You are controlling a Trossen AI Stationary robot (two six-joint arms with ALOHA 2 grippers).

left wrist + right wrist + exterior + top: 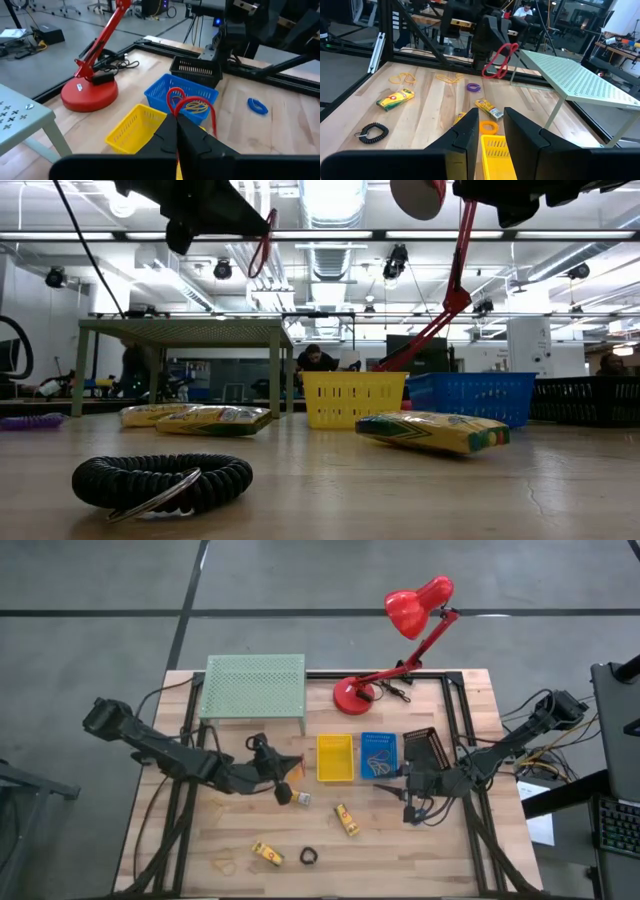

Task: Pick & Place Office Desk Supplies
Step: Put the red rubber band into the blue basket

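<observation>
My left gripper (296, 763) hovers above the table just left of the yellow basket (335, 757), shut on a red rubber band (176, 99). Across the table, the right wrist view shows the same band (500, 59) under that gripper. My right gripper (491, 131) is open and empty, in front of the blue basket (378, 755). Yellow packets (347, 820) (267, 854), a black coil ring (160, 478), a purple ring (473, 87) and yellow rubber bands (402, 77) lie flat on the wood. More yellow bands (192, 105) sit in the blue basket. My left gripper pinches the red rubber band between its shut fingertips, at the near part of the loop (175, 114). One strand loops up past the fingertips and another (214, 122) curves down beside them. The band is lifted clear of the table and hangs slack (262, 242).
A black basket (425, 748) stands right of the blue one. The pale green mesh shelf (253, 685) and the red desk lamp (400, 640) take up the far side. A blue ring (257, 106) lies on the wood near my right arm. People show in the room behind.
</observation>
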